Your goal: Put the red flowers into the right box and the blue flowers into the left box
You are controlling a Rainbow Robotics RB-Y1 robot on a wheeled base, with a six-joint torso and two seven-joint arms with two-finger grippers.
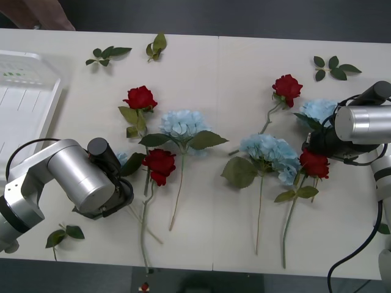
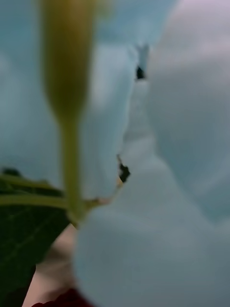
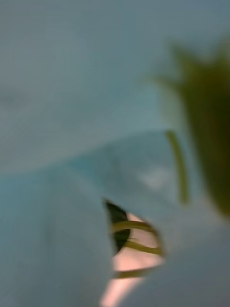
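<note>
In the front view, the left gripper [image 1: 119, 183] is lowered onto the table, hidden under its own wrist; whether its fingers are open or closed cannot be told. A sliver of a blue flower [image 1: 123, 157] shows just at its far edge, and two red flowers [image 1: 160, 163] [image 1: 140, 97] lie just to its right with a blue flower [image 1: 182, 124] beyond them. The left box [image 1: 24, 104] sits well to its left at the table edge. The right gripper [image 1: 317, 146] is down among flowers; its finger state cannot be told either. A red flower [image 1: 314, 163] is touching its near side, a blue flower [image 1: 319, 110] lies just behind it, another blue flower [image 1: 272, 154] just to its left, and a red flower [image 1: 287, 87] farther behind.

In the right wrist view, pale blue petals [image 2: 163, 216] and a green stem [image 2: 72, 158] are pressed close to the camera.

In the left wrist view, blue petals [image 3: 72, 120] are likewise seen right against the camera, with thin green stems [image 3: 136, 235] in a gap.
</note>
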